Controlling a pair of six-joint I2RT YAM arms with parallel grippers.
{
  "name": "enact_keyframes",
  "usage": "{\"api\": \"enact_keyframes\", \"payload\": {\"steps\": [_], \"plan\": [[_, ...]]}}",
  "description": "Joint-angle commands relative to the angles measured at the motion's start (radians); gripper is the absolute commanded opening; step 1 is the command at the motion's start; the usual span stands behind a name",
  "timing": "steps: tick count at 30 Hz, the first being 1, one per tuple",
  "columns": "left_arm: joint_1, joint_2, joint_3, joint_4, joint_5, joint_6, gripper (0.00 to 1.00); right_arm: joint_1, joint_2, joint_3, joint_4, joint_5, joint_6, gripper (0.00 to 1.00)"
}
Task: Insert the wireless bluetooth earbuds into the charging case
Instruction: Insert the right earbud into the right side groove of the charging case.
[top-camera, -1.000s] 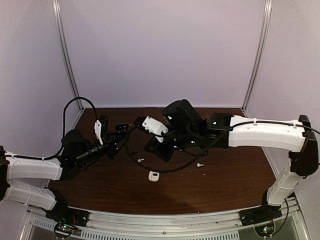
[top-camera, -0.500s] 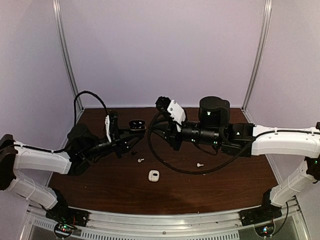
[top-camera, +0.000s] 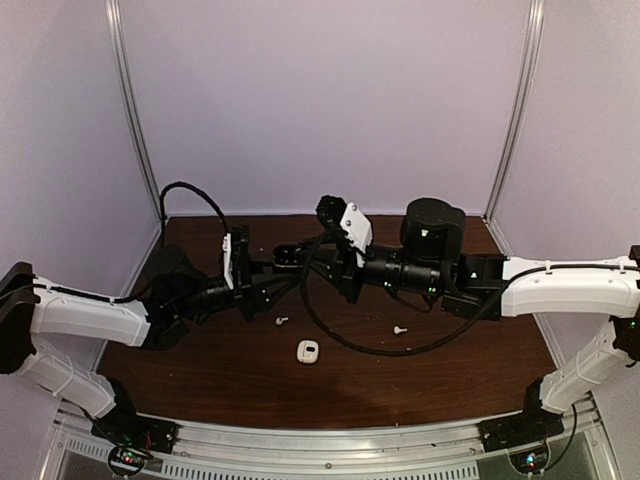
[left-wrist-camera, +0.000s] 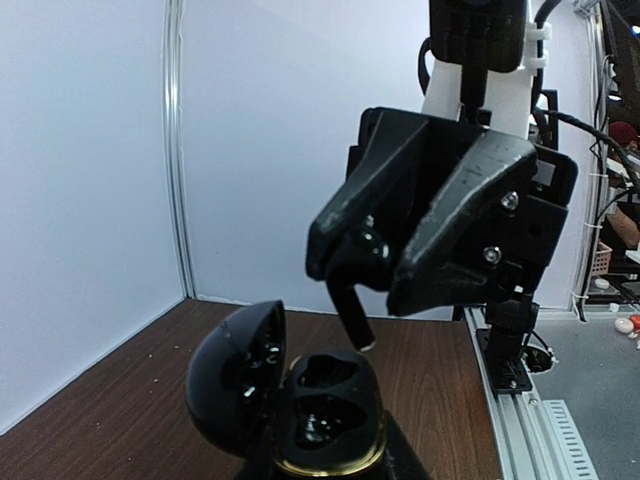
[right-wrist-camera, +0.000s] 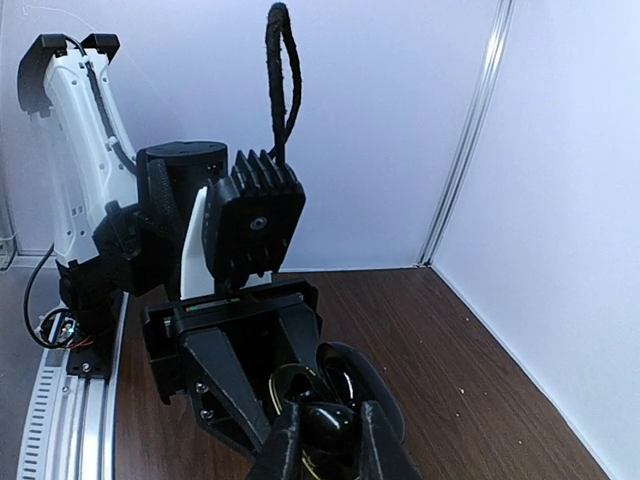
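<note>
Left gripper (top-camera: 275, 270) is reaching in from the left, clamping the rounded, glossy black charging case (left-wrist-camera: 325, 410) low on its body and holding it up off the brown wooden table (top-camera: 450, 370). Case is sitting upright, with its domed lid (left-wrist-camera: 238, 378) hanging open to the back and a gold rim showing around the body. Right gripper (left-wrist-camera: 362, 280) is pointing in from the right, pinching a small glossy black earbud (left-wrist-camera: 352, 305) between its fingertips. The stem is pointing down, just above the open case, not seated. On the table, two short-stemmed white earbuds are lying loose and well apart, one (top-camera: 281, 321) below the left gripper, the other (top-camera: 399, 329) under the right arm. A small rounded white charging case (top-camera: 307, 350) is sitting between them, nearer the front edge.
</note>
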Motion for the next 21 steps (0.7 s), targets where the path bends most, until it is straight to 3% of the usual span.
{"api": "enact_keyframes", "payload": {"steps": [1, 21], "plan": [[-0.010, 0.013, 0.034, 0.062, 0.031, 0.035, 0.00, -0.012, -0.015, -0.005, 0.048, -0.014, -0.002, 0.12], [-0.010, 0.016, 0.041, 0.072, 0.027, 0.033, 0.00, -0.030, 0.012, -0.008, 0.050, -0.064, 0.020, 0.11]]}}
